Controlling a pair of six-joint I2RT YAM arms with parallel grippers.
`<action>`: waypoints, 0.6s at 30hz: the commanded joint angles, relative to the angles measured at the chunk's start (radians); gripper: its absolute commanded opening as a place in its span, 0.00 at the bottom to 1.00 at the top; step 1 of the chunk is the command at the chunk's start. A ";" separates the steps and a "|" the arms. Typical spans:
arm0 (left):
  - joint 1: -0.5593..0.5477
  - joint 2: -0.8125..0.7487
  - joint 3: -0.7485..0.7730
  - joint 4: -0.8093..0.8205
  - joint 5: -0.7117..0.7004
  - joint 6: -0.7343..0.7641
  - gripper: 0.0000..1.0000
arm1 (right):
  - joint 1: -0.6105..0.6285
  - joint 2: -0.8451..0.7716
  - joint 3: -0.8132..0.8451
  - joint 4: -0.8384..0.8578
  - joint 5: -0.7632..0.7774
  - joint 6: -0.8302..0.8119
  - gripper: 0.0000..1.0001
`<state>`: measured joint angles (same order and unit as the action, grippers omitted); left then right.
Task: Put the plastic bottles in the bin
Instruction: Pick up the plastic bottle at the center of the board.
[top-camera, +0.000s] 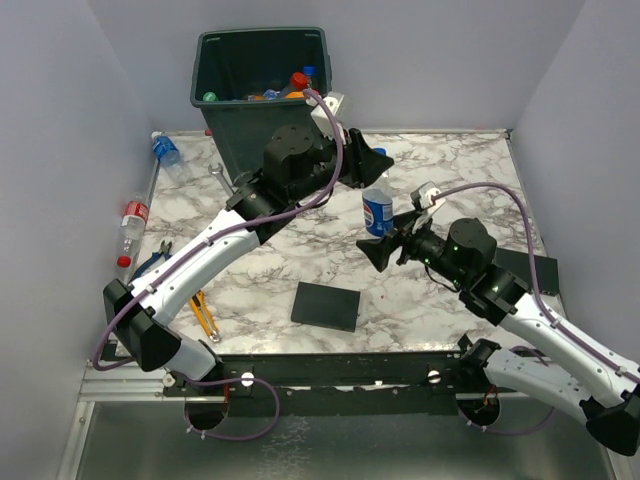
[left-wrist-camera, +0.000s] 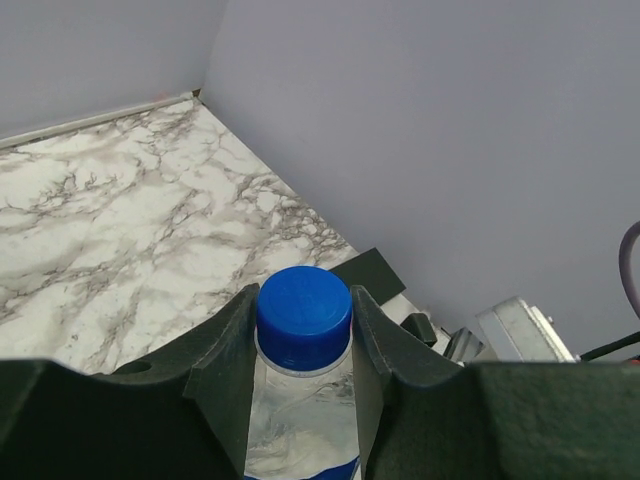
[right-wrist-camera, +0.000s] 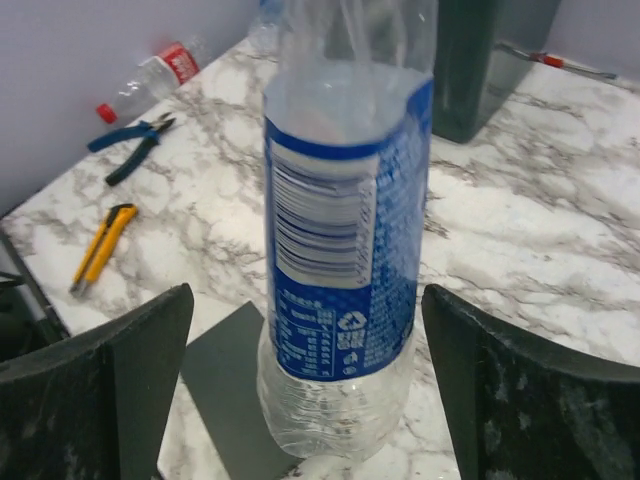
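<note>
Left tool (left-wrist-camera: 303, 305) tight on Pepsi bottle (right-wrist-camera: 345, 230), right tool (right-wrist-camera: 308, 320) apart; black plate (top-camera: 326, 306), pliers (top-camera: 152, 262) nearby.

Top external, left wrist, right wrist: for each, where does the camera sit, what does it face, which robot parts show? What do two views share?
Top external: above, behind the robot, looking down at table, bin; left arm, right arm show.
Left wrist: looks down past its fingers, shut on the bottle's neck.
Right wrist: faces the bottle's label between its open fingers.
Shared: both wrist views show that bottle.
</note>
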<state>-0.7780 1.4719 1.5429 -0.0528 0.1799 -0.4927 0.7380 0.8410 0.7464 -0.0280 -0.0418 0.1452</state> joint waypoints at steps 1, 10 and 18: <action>-0.007 -0.029 -0.018 -0.013 -0.016 0.050 0.00 | 0.006 0.013 0.082 -0.022 -0.127 0.058 1.00; -0.007 -0.141 -0.092 0.013 -0.259 0.164 0.00 | 0.005 -0.006 0.249 -0.074 -0.142 0.228 1.00; -0.006 -0.281 -0.104 0.126 -0.520 0.394 0.00 | 0.006 -0.118 0.264 -0.072 -0.038 0.213 1.00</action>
<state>-0.7811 1.2724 1.4223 -0.0399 -0.1486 -0.2668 0.7387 0.7902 1.0222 -0.0837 -0.1474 0.3626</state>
